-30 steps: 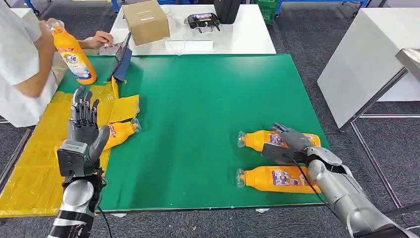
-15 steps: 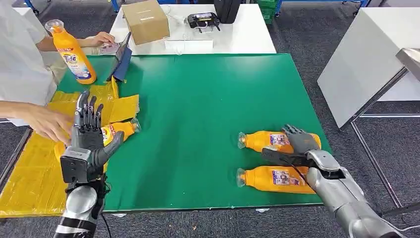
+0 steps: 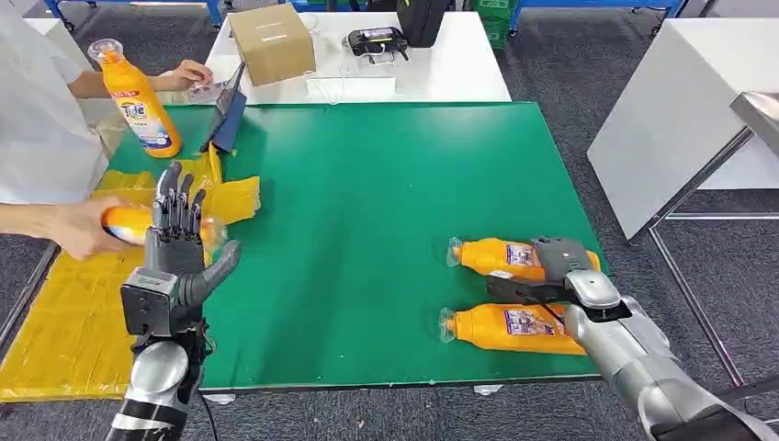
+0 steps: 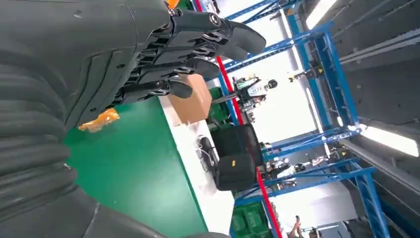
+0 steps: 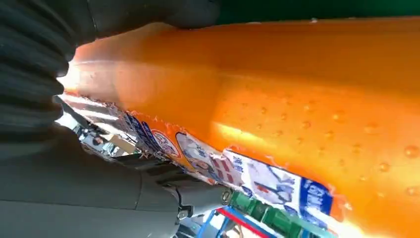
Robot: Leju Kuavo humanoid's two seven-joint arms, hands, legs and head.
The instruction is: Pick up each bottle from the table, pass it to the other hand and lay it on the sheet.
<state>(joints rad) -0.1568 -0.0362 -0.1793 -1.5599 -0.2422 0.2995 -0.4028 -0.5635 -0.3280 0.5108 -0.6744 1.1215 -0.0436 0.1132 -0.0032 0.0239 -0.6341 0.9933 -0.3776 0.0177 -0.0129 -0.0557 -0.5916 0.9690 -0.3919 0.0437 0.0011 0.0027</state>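
A green table (image 3: pixel 367 202) is taken as the landmark. Along its left edge a crumpled yellow sheet (image 3: pixel 55 312) is spread. At the table's far edge a white table (image 3: pixel 441 69) is set, with a cardboard box (image 3: pixel 271 41) on it. An upright orange bottle (image 3: pixel 140 96) is stood at the green table's far left corner, beside a person (image 3: pixel 41 119) whose hand (image 3: pixel 78 228) is closed round another orange bottle (image 3: pixel 129 223) above the sheet.

Near the green table's right front corner two orange bottles are laid on their sides, caps toward the table's middle: a farther bottle (image 3: pixel 501 257) and a nearer bottle (image 3: pixel 510 329), close together.

The right hand (image 3: pixel 551 266) is laid over the farther bottle, fingers curled over its body and thumb beneath; in the right wrist view the orange body (image 5: pixel 297 99) is seen pressed against the palm. The left hand (image 3: pixel 179 253) is held upright over the table's left edge, fingers (image 4: pixel 198 44) straight and apart, nothing held.
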